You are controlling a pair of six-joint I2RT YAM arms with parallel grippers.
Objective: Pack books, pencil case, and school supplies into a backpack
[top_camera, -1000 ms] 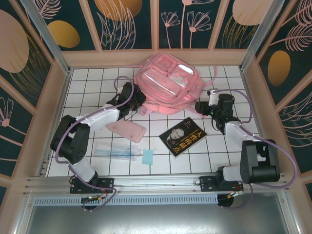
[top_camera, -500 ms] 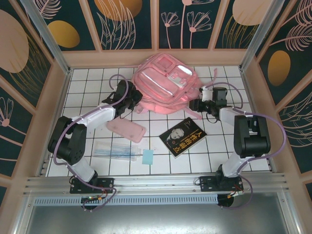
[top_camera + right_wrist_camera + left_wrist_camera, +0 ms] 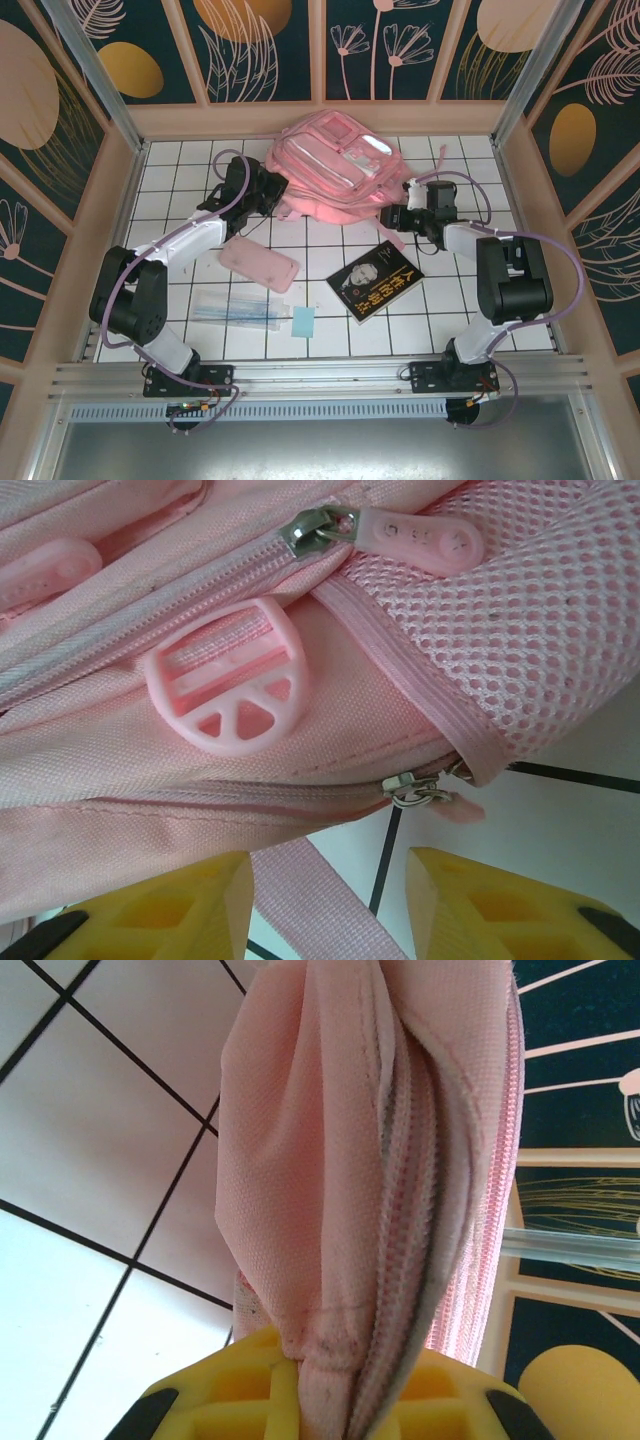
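White tiled table (image 3: 170, 172), floral walls (image 3: 280, 60), pink backpack (image 3: 335, 170)

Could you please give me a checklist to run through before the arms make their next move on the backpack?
1. Left pincer shut on backpack fabric: ok.
2. Right pincer open: ok.
3. Nearest zipper pull between right pincer's fingers: not ok, it lies beyond the tips.
4. Zippers near it open: not ok, both look shut.
5. Book, case, packet, pad free on table: ok.
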